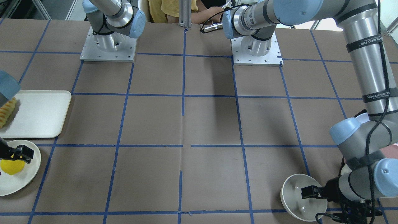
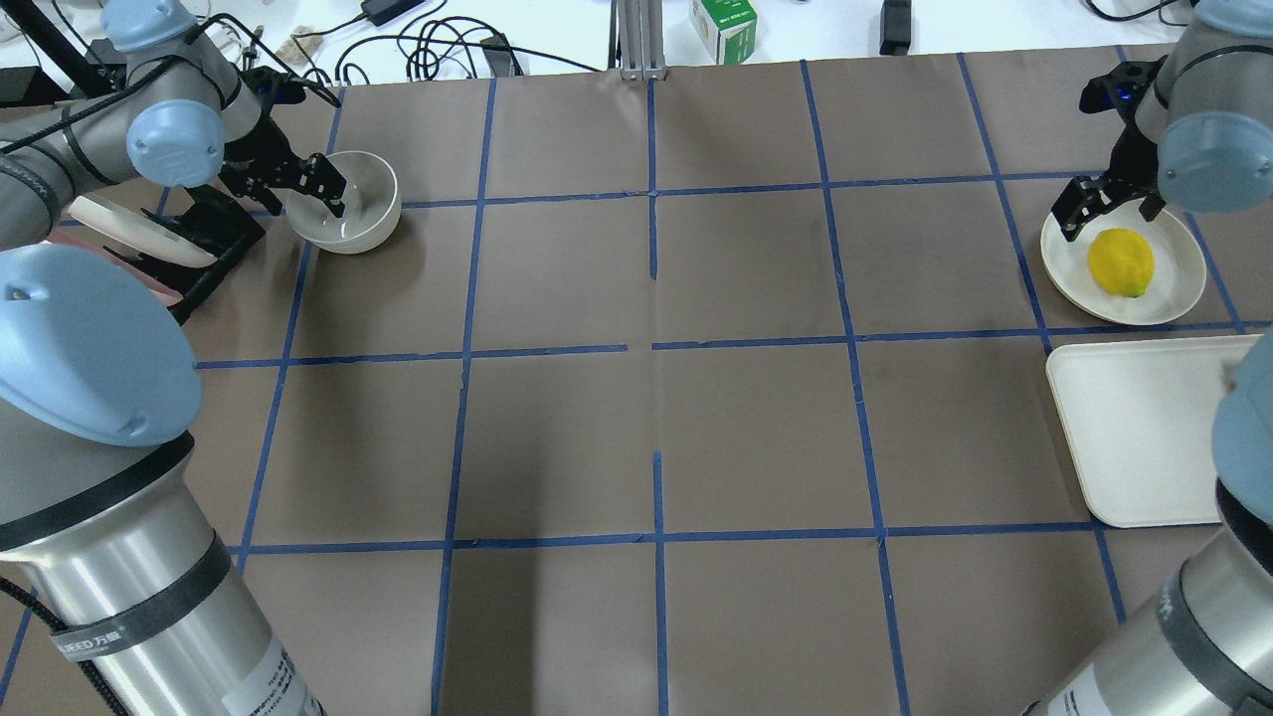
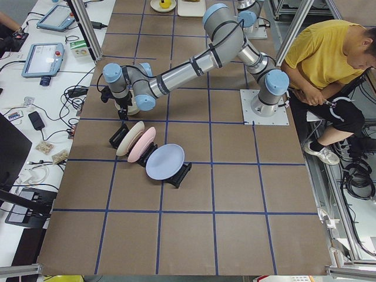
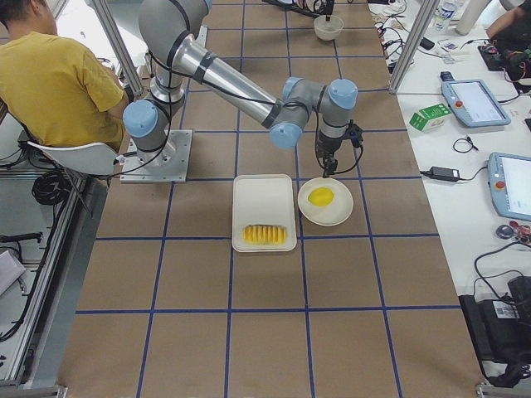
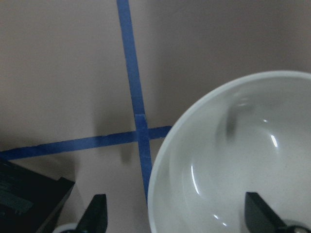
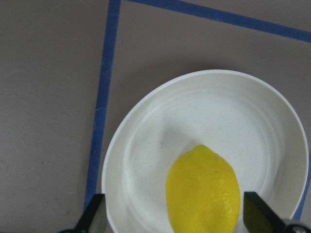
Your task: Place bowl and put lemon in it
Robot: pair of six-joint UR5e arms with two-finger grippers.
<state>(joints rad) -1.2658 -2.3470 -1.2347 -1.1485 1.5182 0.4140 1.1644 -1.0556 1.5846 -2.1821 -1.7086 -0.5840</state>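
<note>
Deep off-white glossy bowl (image 5: 233, 160): left pincer (image 5: 177, 214) gapes astride its rim; right pincer (image 6: 176, 214) wide open, empty, above yellow lemon (image 6: 203, 189); neither gripped yet.

Table covering (image 2: 557, 438): matt brown, gridded with blue tape lines.

Left gripper (image 2: 328, 189) and right gripper (image 2: 1106, 209): black. Arms (image 1: 363, 62): silver tubes, light-blue joint caps.

Bowl (image 2: 373, 221), at the left gripper's fingers: glossy off-white, plain.

Lemon (image 2: 1121, 262), below the right gripper: bright yellow, dimpled. Round plate (image 2: 1179, 288) under it: off-white.

Tray (image 2: 1144, 438), beside the right gripper: off-white. Sliced food (image 4: 265, 235) on it: yellow-orange, ridged.

Rack near the left gripper: cream plate (image 3: 130, 138), pink plate (image 3: 144, 145), blue plate (image 3: 165, 162).
</note>
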